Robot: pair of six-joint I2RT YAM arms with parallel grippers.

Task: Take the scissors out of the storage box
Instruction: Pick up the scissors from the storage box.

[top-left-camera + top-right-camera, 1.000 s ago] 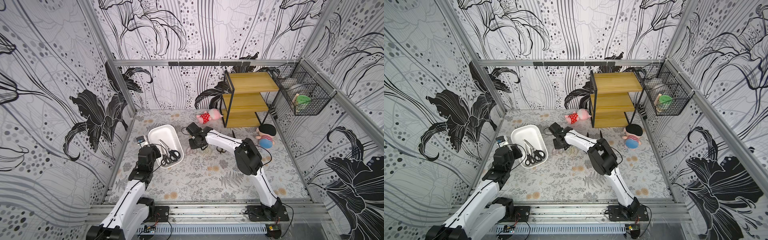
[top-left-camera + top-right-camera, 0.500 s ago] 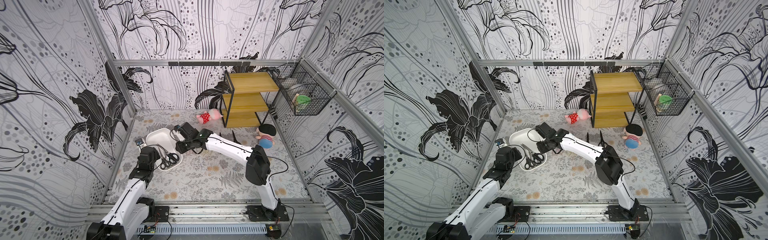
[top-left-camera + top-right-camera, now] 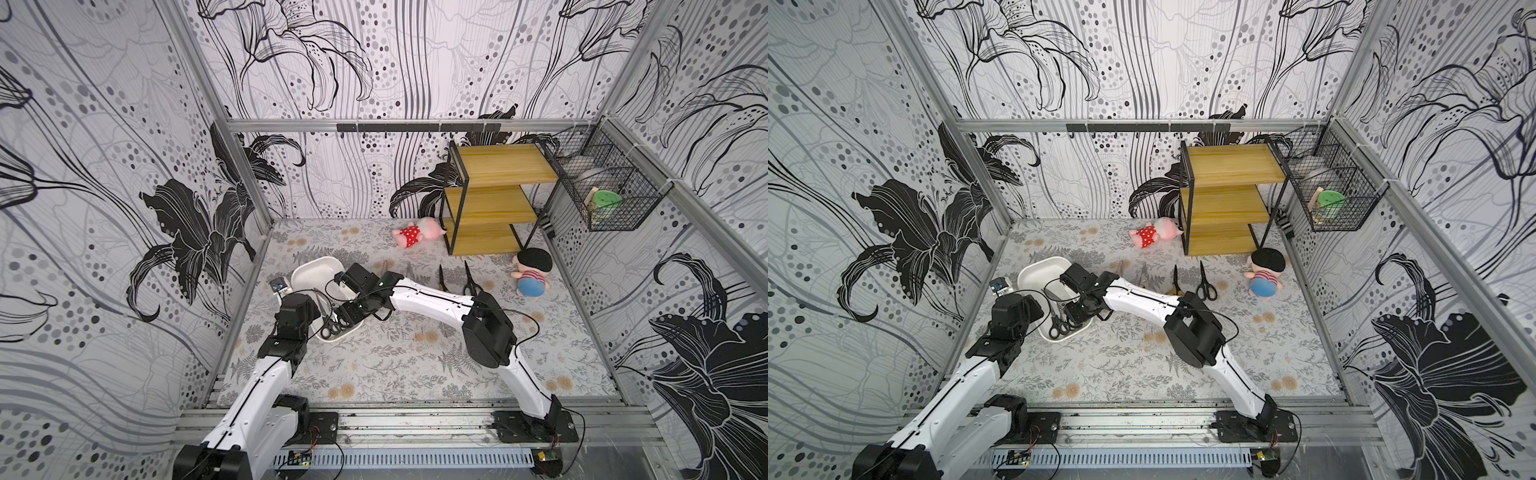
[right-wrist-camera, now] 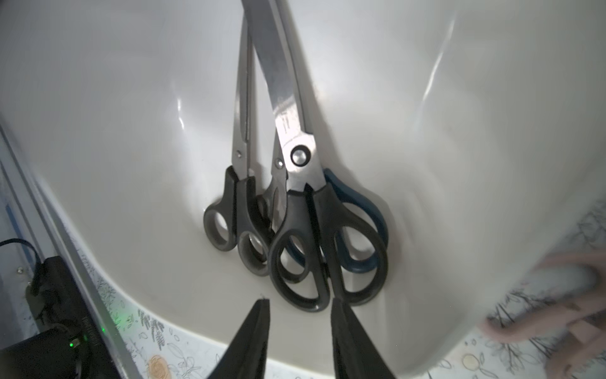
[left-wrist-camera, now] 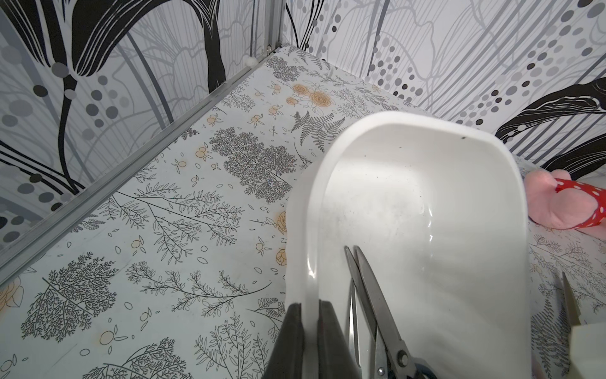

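Seen from above and from two wrist cameras: a floral-patterned bench [image 3: 374, 361] inside a walled cell. The white storage box [image 3: 311, 270] sits toward the robot's left side of it. The left tool [image 5: 310, 305] is clamped shut on the box's side wall, one finger inside and one outside. In the box a bunch of scissors [image 4: 296, 154] lies with blades together and handles crowded into one end. A large black-handled pair is on top, a dark blue pair [image 4: 364, 265] lies under it, and a smaller black pair [image 4: 234, 193] lies beside them. The right tool [image 4: 299, 302] hangs just by those handles, jaws partly apart and holding nothing. Other pairs [image 3: 471, 282] already lie in a row on the bench near the wooden shelf [image 3: 494, 199]. A clean pick would probably take the top pair alone. The jaws would close across its handle neck near the pivot, then lift straight up so the loops beneath are not dragged along.
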